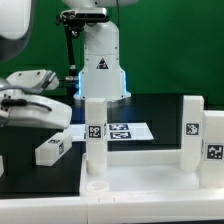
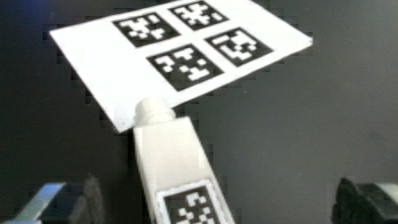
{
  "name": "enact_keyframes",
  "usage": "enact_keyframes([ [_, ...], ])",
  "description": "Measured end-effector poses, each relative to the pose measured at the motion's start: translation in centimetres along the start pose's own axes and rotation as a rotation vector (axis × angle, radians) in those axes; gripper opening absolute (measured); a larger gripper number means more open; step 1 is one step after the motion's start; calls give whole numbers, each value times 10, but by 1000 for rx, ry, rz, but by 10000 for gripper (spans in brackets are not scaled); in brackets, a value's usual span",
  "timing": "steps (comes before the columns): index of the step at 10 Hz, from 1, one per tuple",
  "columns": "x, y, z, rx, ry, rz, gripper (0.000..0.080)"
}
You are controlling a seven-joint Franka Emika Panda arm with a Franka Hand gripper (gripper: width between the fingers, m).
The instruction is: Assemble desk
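Overhead, jaws spread above leg [image 2: 175, 160], marker board [image 2: 178, 50] beyond

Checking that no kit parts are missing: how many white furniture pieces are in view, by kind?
Upright legs: 2
Lying leg: 1
Tabletop: 1
Total: 4
The tagged white block cut off at the exterior view's right edge is not counted.

White arm [image 1: 100, 55] with black joints and a triangle sticker.
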State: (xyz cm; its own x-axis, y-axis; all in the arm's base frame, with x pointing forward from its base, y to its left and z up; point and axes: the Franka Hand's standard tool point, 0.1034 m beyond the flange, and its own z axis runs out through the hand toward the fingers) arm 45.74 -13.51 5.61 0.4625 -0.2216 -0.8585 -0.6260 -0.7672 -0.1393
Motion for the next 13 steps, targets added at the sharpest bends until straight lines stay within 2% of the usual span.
enact_keyframes([
  [2, 21, 0, -3, -12, -8, 26, 649],
  [4, 37, 7, 6, -23, 0, 36, 649],
  [5, 41, 11, 11, -24, -9, 51, 649],
  [7, 44, 9, 17, -26, -19, 90, 649],
  [10, 48, 11, 21, -25, 6, 96, 649],
  [13, 48, 11, 21, -25, 5, 96, 282],
])
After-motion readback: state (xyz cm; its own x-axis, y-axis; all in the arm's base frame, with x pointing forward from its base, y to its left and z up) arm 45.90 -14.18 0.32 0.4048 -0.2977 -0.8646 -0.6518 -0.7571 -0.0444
